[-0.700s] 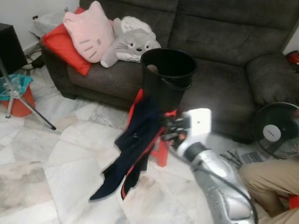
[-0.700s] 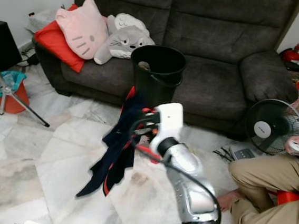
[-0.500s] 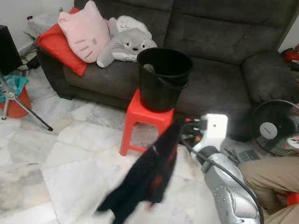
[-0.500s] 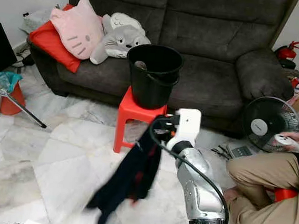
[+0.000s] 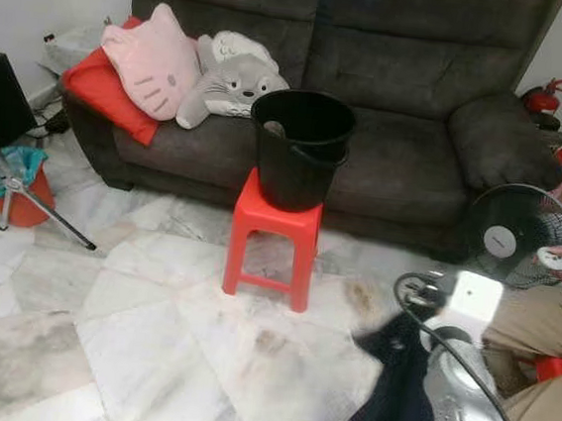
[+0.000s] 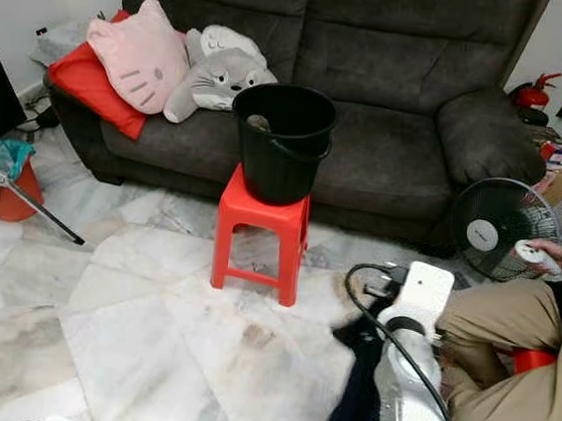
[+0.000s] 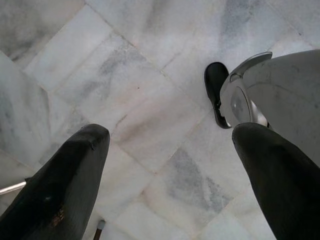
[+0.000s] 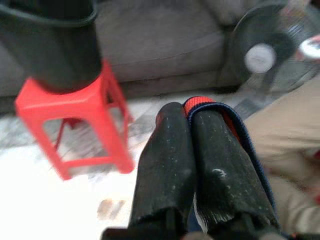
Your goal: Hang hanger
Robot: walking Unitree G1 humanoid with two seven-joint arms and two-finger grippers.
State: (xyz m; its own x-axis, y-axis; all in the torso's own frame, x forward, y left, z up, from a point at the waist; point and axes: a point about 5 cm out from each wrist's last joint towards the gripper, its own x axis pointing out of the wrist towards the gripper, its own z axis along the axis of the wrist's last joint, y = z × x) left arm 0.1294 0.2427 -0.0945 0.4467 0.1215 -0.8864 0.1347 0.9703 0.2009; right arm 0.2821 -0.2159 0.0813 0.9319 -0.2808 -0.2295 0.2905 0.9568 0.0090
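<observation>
right arm (image 6: 404, 397): silver shell | white wrist block | black looped cable | jaws: long, black, scuffed

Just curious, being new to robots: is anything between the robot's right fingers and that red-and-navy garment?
No. The right gripper has its black fingers shut on the red-and-navy cloth of the garment, which hangs from them above the marble floor.

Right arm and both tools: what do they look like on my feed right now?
The right arm is silver and rounded, with a white block at the wrist and a black cable looping beside it. The right tool has two long black fingers, scuffed and speckled. The left tool has the same black fingers, one chipped.
</observation>
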